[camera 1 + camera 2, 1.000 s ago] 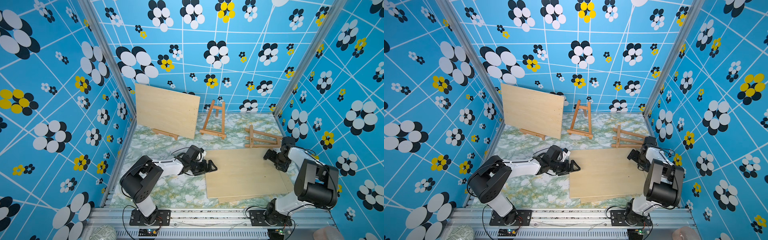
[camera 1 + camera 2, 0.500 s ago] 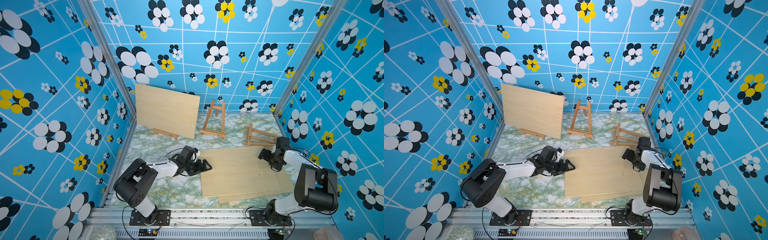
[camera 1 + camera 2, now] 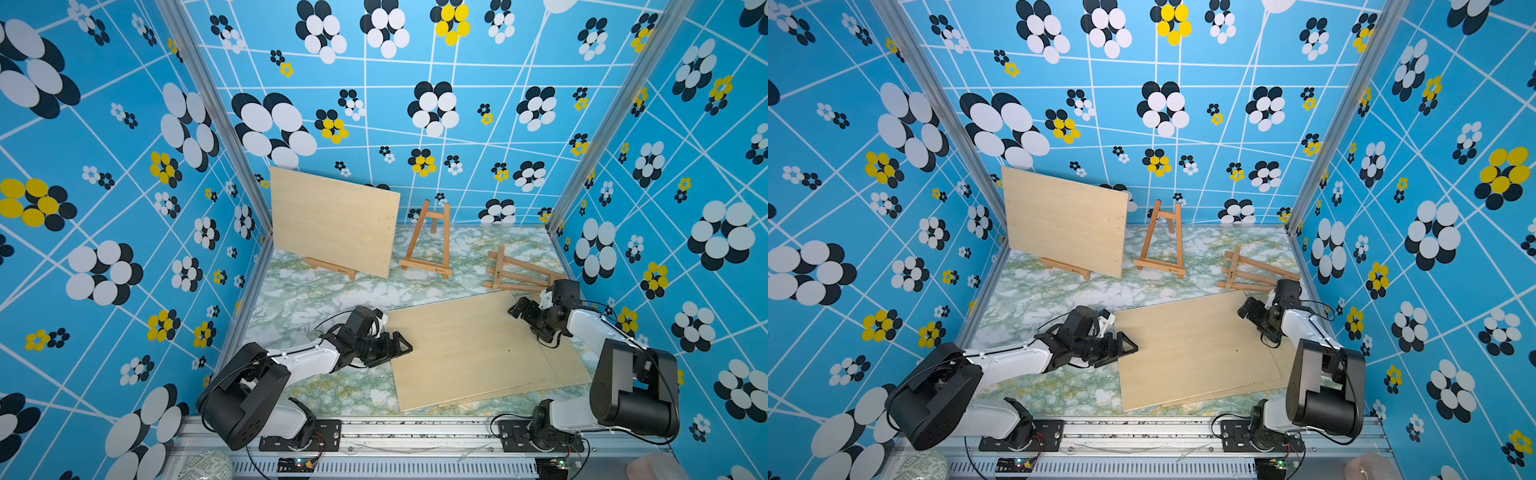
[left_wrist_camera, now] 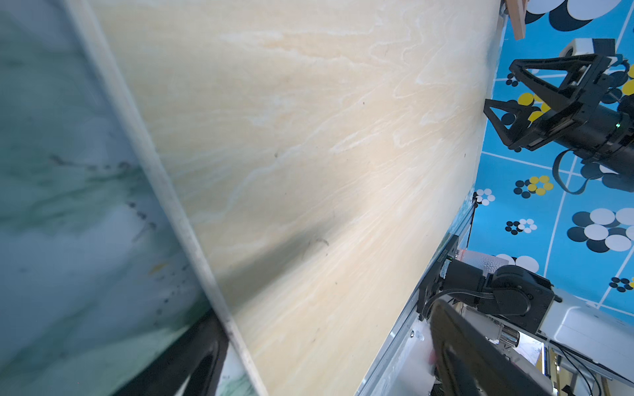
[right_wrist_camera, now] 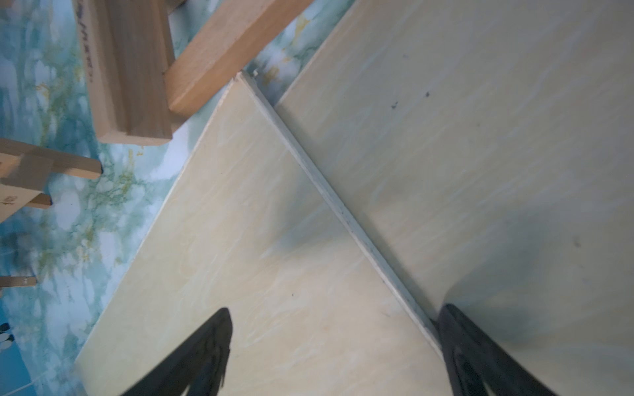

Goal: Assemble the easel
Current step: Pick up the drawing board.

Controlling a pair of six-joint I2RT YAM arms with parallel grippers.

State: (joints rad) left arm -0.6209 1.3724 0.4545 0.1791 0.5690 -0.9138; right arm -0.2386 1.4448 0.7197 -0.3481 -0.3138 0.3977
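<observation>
Plywood: two pale rectangular boards lay stacked flat on the green-marbled tabletop [image 3: 324,299], toward the front. The upper board [image 3: 465,349] sat skewed over the lower board [image 3: 571,365], whose right strip showed. At the upper board's left edge the black left gripper [image 3: 402,345] had its jaws spread wide, holding nothing. At the far right corner the black right gripper [image 3: 524,318] was equally wide, fingers either side of that board's edge in the right wrist view. Just behind, a folded wooden easel [image 3: 519,272] lay flat. An empty A-frame wooden easel [image 3: 428,245] stood upright at the back. Back left, a third plywood board [image 3: 332,224] rested on another small easel [image 3: 330,267].
</observation>
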